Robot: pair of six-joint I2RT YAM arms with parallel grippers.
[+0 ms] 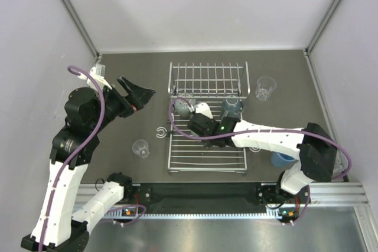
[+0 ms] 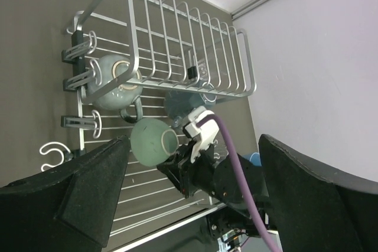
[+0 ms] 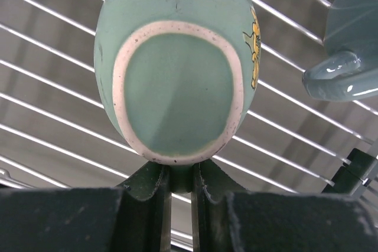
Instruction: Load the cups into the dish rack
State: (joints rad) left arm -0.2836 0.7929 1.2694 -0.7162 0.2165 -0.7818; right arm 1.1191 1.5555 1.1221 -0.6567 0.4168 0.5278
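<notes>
gripping the mint-green mug (image 3: 177,81) over the dish rack (image 1: 207,159), the right jaws are clamped; the left jaws gape wide near the table's (image 1: 118,146) left edge.

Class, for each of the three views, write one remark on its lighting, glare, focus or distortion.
Top view: even light, hardly any shadow around the dish rack; wall edges splay outward. Left wrist view: the left fingers are dark and featureless, the rack crisp. Right wrist view: the green mug looms swollen from closeness; bright glints on the grey-blue mug.
</notes>
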